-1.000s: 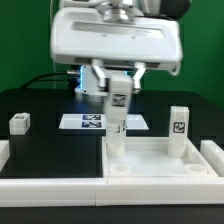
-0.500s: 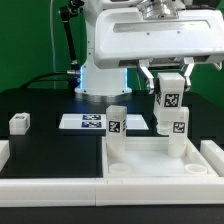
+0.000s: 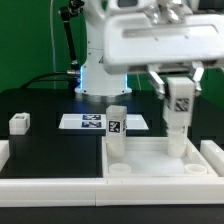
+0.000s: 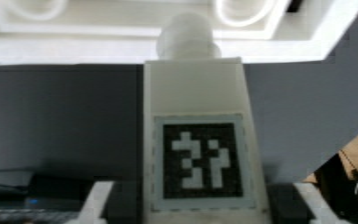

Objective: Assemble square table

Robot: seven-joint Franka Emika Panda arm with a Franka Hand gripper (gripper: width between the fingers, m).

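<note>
— Claw (image 3: 180, 92) first: what has it got?

— It is clamped on a white leg (image 3: 181, 108), with a finger on each side. The leg is upright and its black-and-white tag faces us. In the wrist view the same leg (image 4: 194, 120) runs straight out from between the jaws, its rounded tip pointing at the tray.

— And the table top?

— The square top (image 3: 150, 153) lies flat on the black bench (image 3: 45, 145), directly below the claw. The leg hangs over the top's far corner on the exterior view's right. White carries on under the tag down to the tray floor. I cannot tell whether that is the held leg alone or another piece standing there.

— Anything else around it?

— A second leg (image 3: 116, 124) stands upright in the top's other far corner. It is lower than the claw, toward the exterior view's left. Further that way the marker board (image 3: 88, 121) lies flat on the bench. A small white block (image 3: 19, 123) sits well apart from the claw on that same side. A long white bar (image 3: 50, 188) runs along the bench's near side, below and left of the claw.
</note>
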